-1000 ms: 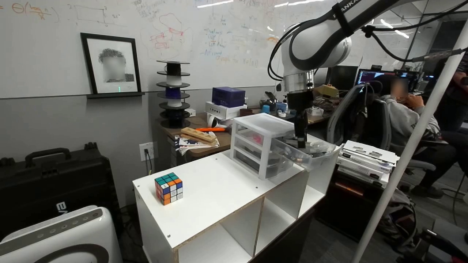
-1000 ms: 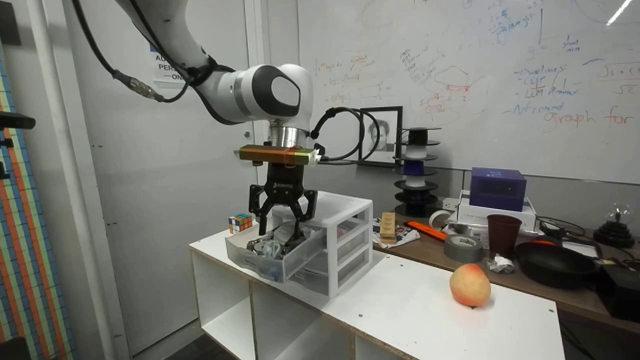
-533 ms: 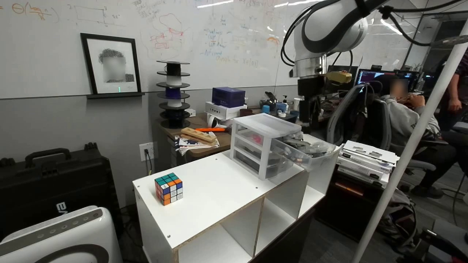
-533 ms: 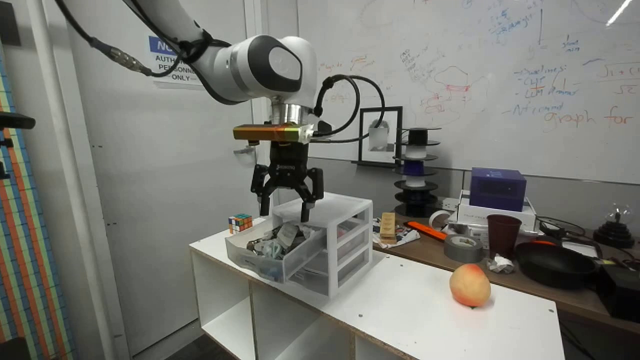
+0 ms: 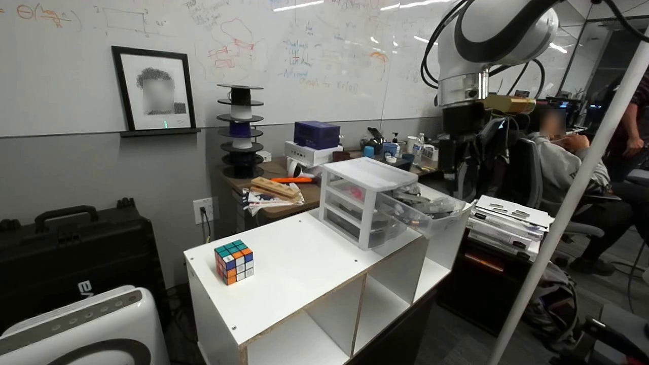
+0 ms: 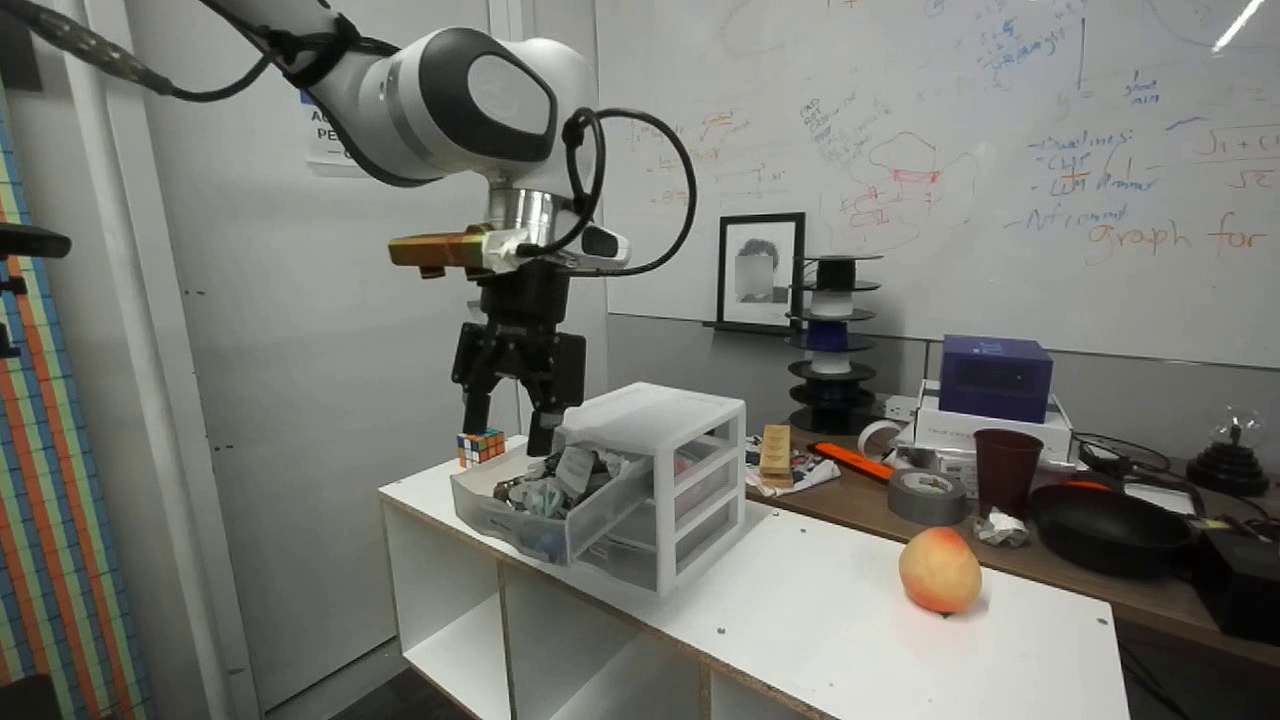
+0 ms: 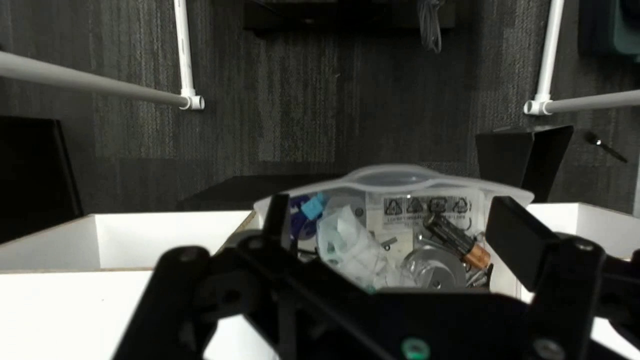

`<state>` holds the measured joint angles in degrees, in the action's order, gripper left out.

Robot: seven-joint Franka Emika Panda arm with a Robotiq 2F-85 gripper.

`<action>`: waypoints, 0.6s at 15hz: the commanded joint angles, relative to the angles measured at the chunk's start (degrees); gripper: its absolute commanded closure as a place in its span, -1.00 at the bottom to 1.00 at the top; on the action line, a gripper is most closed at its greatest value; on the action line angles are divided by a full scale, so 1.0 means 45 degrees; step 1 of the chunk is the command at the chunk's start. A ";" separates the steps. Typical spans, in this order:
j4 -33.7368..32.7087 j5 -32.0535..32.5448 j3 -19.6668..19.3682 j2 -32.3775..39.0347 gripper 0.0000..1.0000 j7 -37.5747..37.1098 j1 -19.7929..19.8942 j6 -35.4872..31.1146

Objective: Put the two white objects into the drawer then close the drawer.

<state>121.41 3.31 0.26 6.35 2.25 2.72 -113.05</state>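
The translucent drawer (image 6: 515, 527) is pulled out of the small white drawer unit (image 6: 655, 410); it also shows in an exterior view (image 5: 431, 225). It holds mixed small items. A flat whitish-grey piece (image 6: 575, 468) and a crumpled pale bag (image 7: 350, 245) lie in it; I cannot tell whether these are the two white objects, and none shows on the cabinet top. My gripper (image 6: 508, 430) is open and empty, pointing down above the drawer's outer part. In the wrist view its fingers (image 7: 392, 220) stand apart on either side of the drawer's contents, and the gripper body hides the rear.
The drawer unit stands on a white open shelf cabinet (image 5: 294, 263). A puzzle cube (image 5: 234, 262) and a peach (image 6: 940, 570) sit on its top. A cluttered desk (image 6: 1060, 590) runs behind it. A white pole (image 5: 568, 203) stands near the arm's side.
My open gripper has risen out of the drawer and moved outward, away from the drawer unit, turning a little. The drawer stays pulled out, and its contents now show uncovered.
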 commanded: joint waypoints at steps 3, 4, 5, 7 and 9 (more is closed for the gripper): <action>0.2343 0.0718 -0.0140 -0.1507 -1.00 -0.0312 -0.0155 -0.0135; 0.2584 0.0985 -0.0138 -0.1528 -1.00 -0.0257 -0.0156 -0.0175; 0.2773 0.1274 -0.0132 -0.1493 -1.00 -0.0205 -0.0157 -0.0281; 0.2874 0.1802 -0.0128 -0.1053 -1.00 -0.0141 -0.0157 -0.0596; 0.3342 0.1995 -0.0135 -0.0957 -1.00 -0.0085 -0.0139 -0.1845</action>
<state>133.43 10.41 0.17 2.41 1.30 2.72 -115.00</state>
